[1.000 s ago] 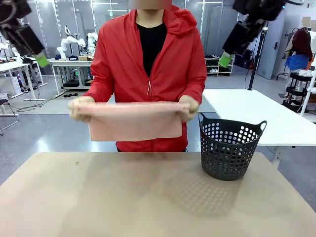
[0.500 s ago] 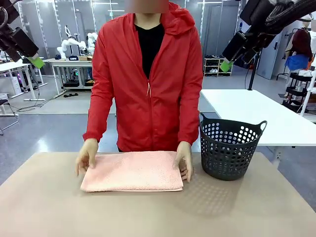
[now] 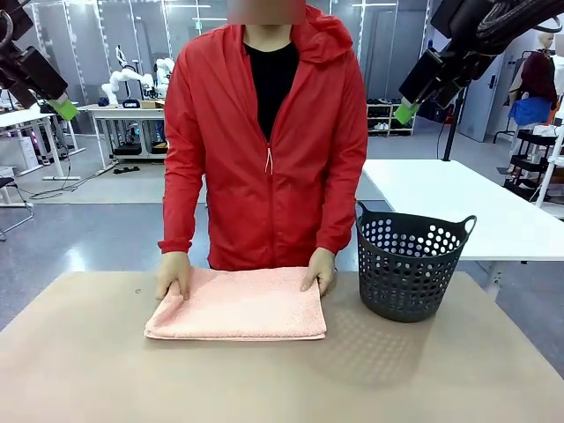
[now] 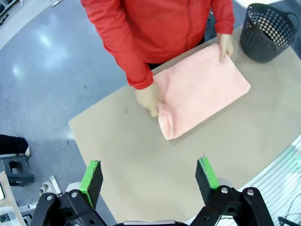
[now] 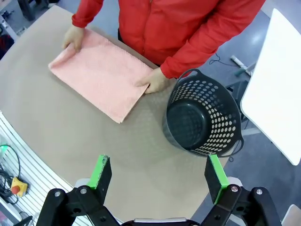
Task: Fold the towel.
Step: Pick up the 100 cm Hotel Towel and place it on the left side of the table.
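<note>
The pale pink towel (image 3: pixel 238 305) lies folded into a flat rectangle on the tan table (image 3: pixel 264 379), near its far edge. A person in a red jacket rests one hand (image 3: pixel 174 274) on the towel's left far corner and the other hand (image 3: pixel 319 269) on its right far corner. My left gripper (image 3: pixel 62 107) hangs high at the upper left, well above the table. In its wrist view the left gripper (image 4: pixel 148 175) stands open over the bare table. My right gripper (image 3: pixel 407 110) hangs high at the upper right, open (image 5: pixel 158 172), looking down on the towel (image 5: pixel 99 73).
A dark perforated basket (image 3: pixel 412 264) with nothing in it stands on the table just right of the towel; it also shows as the basket (image 5: pixel 202 117) from above. A white table (image 3: pixel 449 198) stands behind it. The near half of the tan table is bare.
A second ago the person held the folded towel up in the air; it now lies on the table, and both hands have slid to its far corners. My left gripper shifted slightly.
</note>
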You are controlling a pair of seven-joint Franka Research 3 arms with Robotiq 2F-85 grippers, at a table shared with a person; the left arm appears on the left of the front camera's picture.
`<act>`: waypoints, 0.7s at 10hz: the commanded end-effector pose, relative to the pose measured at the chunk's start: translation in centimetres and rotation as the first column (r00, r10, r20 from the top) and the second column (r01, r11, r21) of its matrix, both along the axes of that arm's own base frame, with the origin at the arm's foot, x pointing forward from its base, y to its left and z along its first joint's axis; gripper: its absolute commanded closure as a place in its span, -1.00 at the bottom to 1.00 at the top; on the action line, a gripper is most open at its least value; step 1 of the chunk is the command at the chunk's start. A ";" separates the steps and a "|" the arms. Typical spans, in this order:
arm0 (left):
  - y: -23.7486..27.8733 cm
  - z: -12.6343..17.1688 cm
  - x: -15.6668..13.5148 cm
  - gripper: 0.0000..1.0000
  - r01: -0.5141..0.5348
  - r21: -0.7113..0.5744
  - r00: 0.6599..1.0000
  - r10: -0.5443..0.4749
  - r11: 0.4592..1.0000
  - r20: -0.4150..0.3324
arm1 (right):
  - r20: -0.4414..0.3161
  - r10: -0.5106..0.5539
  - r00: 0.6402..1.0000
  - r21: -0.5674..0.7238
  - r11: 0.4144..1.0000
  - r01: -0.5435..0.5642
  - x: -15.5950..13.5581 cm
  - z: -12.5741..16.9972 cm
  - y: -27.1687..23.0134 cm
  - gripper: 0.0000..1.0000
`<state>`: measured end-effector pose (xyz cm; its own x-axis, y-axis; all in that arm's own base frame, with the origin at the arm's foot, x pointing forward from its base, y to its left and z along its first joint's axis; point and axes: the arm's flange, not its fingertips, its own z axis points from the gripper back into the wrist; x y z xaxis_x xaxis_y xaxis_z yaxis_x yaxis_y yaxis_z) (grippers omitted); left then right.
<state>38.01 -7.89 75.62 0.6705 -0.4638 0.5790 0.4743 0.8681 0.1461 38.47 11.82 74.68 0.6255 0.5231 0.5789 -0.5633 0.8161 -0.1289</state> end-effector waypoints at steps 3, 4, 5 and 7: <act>0.2 0.2 -0.2 -1.00 -0.006 0.019 1.000 0.006 1.000 -0.006 | -0.007 0.005 1.000 -0.005 1.000 -0.005 0.1 0.0 -0.2 -1.00; 0.2 0.2 -0.2 -1.00 -0.006 0.019 1.000 0.006 1.000 -0.006 | -0.007 0.005 1.000 -0.005 1.000 -0.005 0.1 0.0 -0.2 -1.00; 0.2 0.2 -0.2 -1.00 -0.006 0.019 1.000 0.006 1.000 -0.006 | -0.007 0.005 1.000 -0.005 1.000 -0.005 0.1 0.0 -0.2 -1.00; 0.2 0.2 -0.2 -1.00 -0.006 0.019 1.000 0.006 1.000 -0.006 | -0.007 0.005 1.000 -0.005 1.000 -0.005 0.1 0.0 -0.2 -1.00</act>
